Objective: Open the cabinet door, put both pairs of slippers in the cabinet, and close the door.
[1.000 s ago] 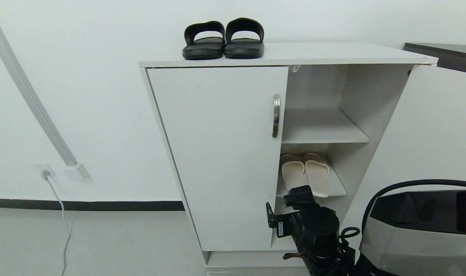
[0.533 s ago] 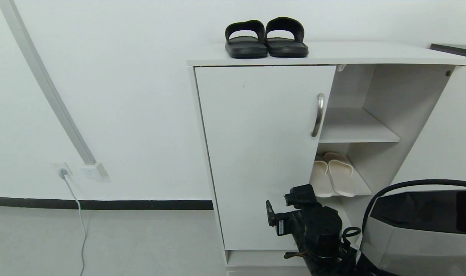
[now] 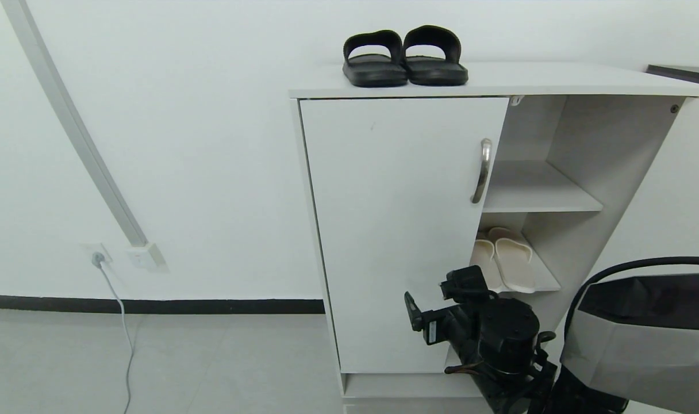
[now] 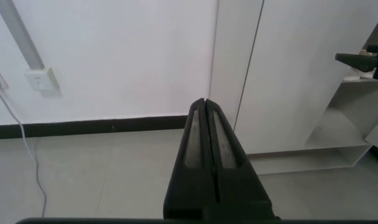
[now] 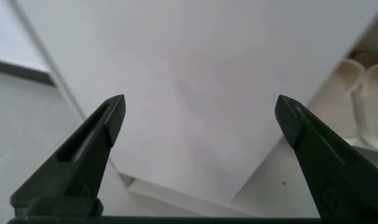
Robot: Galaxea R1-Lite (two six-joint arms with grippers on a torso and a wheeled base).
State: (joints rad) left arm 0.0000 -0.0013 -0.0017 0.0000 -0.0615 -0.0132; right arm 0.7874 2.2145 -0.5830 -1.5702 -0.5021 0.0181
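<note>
Resting atop the cabinet (image 3: 556, 80), black slippers (image 3: 406, 69) point toes wallward; cream slippers (image 3: 507, 261) lie front-to-back on the lower shelf (image 3: 548, 282). Right end effector (image 3: 436, 299) spread apart, low before the shut door (image 3: 395, 230); left end effector (image 4: 206, 124) pressed together.

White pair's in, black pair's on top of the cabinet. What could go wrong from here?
1. The black slippers sit side by side, touching; a grab with the open right claw may catch one and knock the other off the cabinet top.
2. That claw hangs low, close to the shut left door; swinging up, it might strike the door or its handle.
</note>
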